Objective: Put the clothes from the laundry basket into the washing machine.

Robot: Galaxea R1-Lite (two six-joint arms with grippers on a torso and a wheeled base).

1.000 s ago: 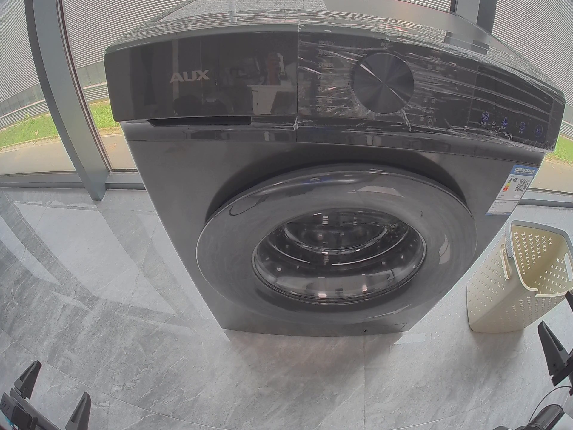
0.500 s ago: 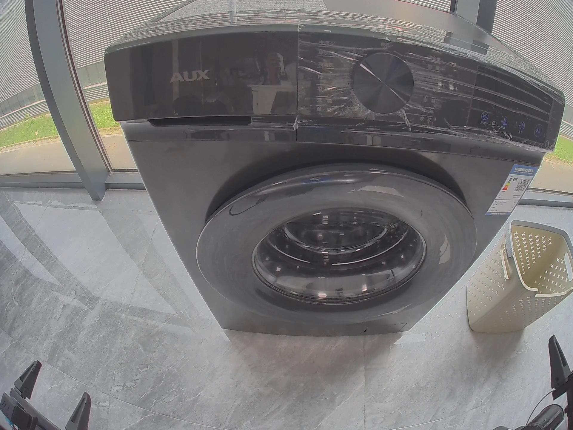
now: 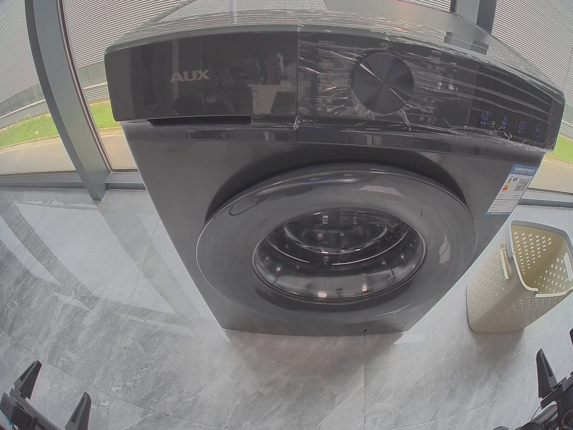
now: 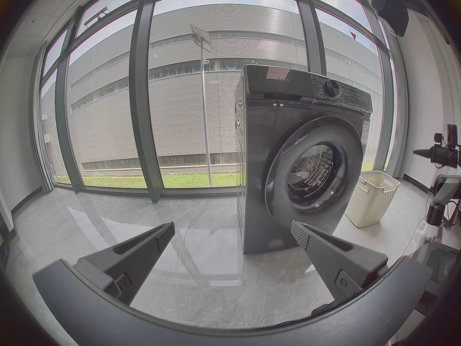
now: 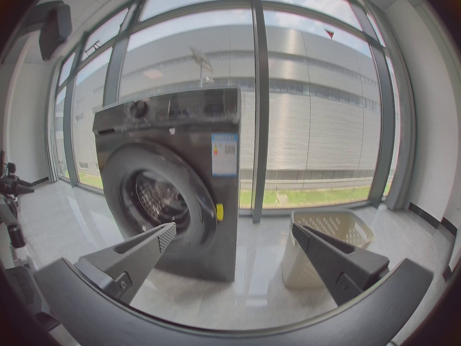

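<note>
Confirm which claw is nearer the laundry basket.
The right claw, close by the cream laundry basket at the head view's right edge; the left claw sits at the far left corner.

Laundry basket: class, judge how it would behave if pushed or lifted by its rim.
The laundry basket has perforated plastic walls, so it is probably light for its size. It stands tall on the glossy floor, so a low push would likely slide it and a high one might tip it. Its rim looks stiff.
</note>
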